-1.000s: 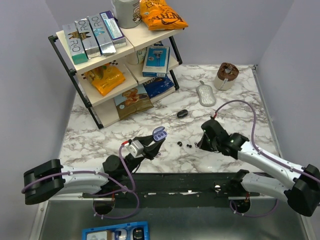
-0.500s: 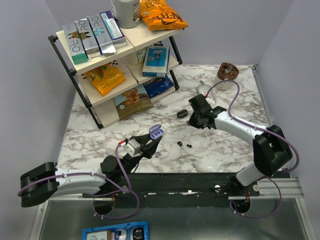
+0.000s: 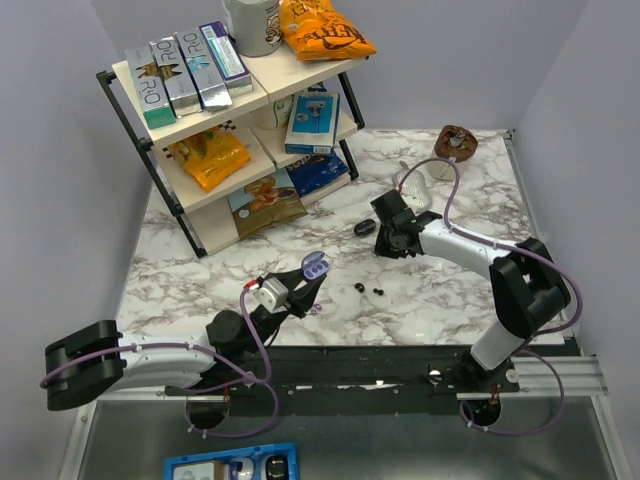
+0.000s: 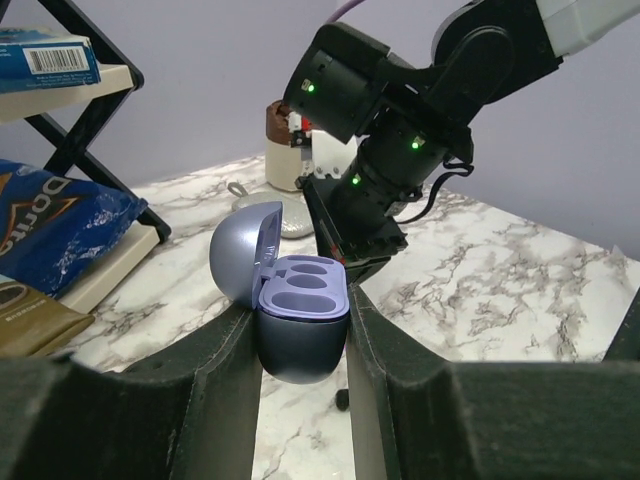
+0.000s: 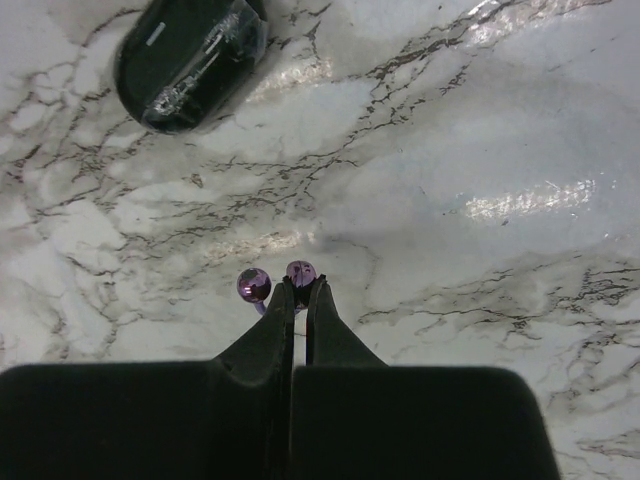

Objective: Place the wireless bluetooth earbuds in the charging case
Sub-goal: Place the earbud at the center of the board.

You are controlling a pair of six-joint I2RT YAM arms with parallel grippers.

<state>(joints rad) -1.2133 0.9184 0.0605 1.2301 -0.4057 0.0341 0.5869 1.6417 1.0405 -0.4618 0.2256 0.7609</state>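
The lilac charging case [image 4: 300, 300] hangs above the table with its lid open and its sockets empty. My left gripper [image 4: 302, 335] is shut on its body; from above, the case [image 3: 316, 267] sits at the tip of that gripper [image 3: 303, 287]. My right gripper [image 5: 301, 290] is shut on a purple earbud [image 5: 301, 271] just above the marble. The other end of the same earbud [image 5: 252, 284] shows close to the left fingertip. From above, the right gripper [image 3: 384, 244] points down beyond the case.
A black oval case [image 3: 365, 228] lies just left of the right gripper. Small dark bits [image 3: 368, 290] lie on the marble between the arms. A shelf rack [image 3: 230, 130] fills the back left. A grey oval object [image 3: 412, 190] and a brown cup [image 3: 455, 150] stand at the back right.
The right arm has swung from the near side by the small dark bits to the far side beside the black oval case. The left gripper still holds the open case, barely shifted.
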